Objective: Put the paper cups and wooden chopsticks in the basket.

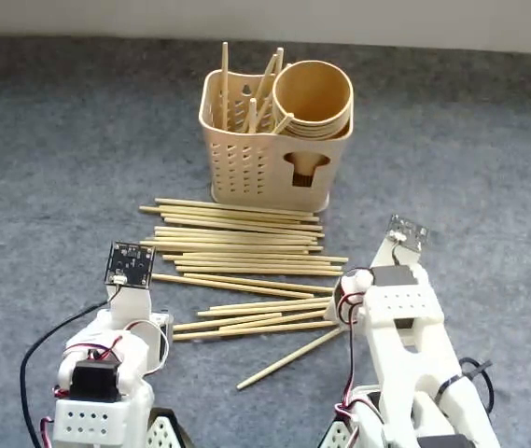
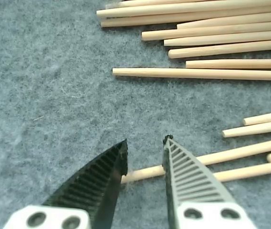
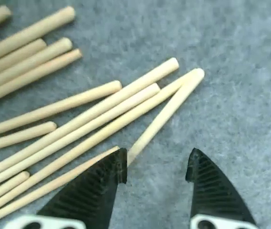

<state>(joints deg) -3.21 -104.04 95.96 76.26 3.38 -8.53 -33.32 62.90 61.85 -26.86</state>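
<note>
A beige slotted basket (image 1: 256,173) stands at the back centre. Stacked paper cups (image 1: 313,93) fill its right compartment, and a few wooden chopsticks (image 1: 249,93) stand in the left one. Many more chopsticks (image 1: 242,245) lie in rows on the grey carpet in front of it. My left arm (image 1: 127,280) is at their left end. My left gripper (image 2: 145,144) is open just above the carpet, with one chopstick's end (image 2: 142,173) lying between its fingers. My right arm (image 1: 391,294) is at their right end. My right gripper (image 3: 157,155) is open, a slanted chopstick (image 3: 166,112) running to its black finger (image 3: 104,183).
Grey carpet (image 1: 60,168) covers the whole surface, bare to the left and right of the basket. One stray chopstick (image 1: 288,359) lies askew between the two arm bases. A pale wall strip runs along the far edge.
</note>
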